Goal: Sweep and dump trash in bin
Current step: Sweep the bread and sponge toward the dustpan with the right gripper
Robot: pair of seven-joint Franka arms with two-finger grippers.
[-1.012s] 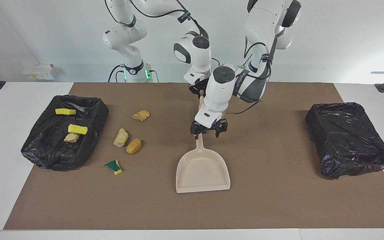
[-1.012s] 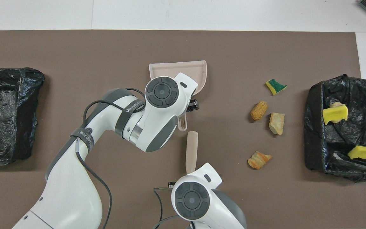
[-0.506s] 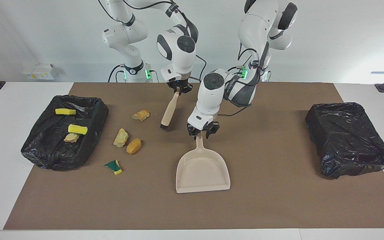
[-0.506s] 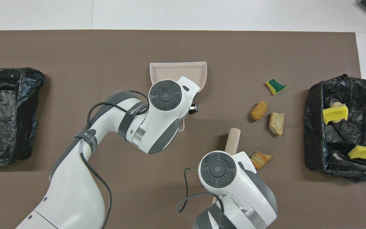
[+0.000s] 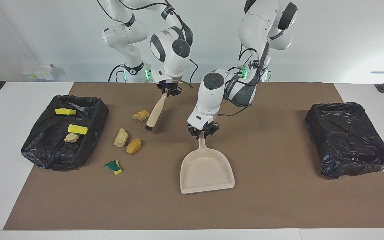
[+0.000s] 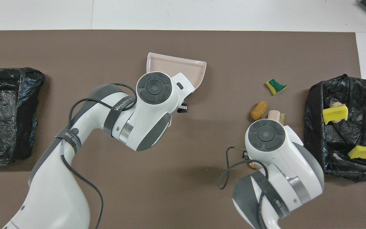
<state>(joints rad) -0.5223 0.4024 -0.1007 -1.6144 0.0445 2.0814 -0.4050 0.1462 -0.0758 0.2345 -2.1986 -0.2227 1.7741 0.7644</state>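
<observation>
Left gripper clamped on beige plastic dustpan handle; right gripper grips beige brush. Loose sponge-and-bread trash scraps: light, soft, likely skid; push low, from the side.

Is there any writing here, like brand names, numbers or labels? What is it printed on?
"WANJEED" (roughly; the letters are small): white print on the upper cable strap around the left arm, in the overhead view.
Lower cable strap on the same arm: white print, too small to read.
Right arm's strap: white print, too small to read.
White boxes by the wall: any labels are too blurred to read.
No other text shows.
</observation>
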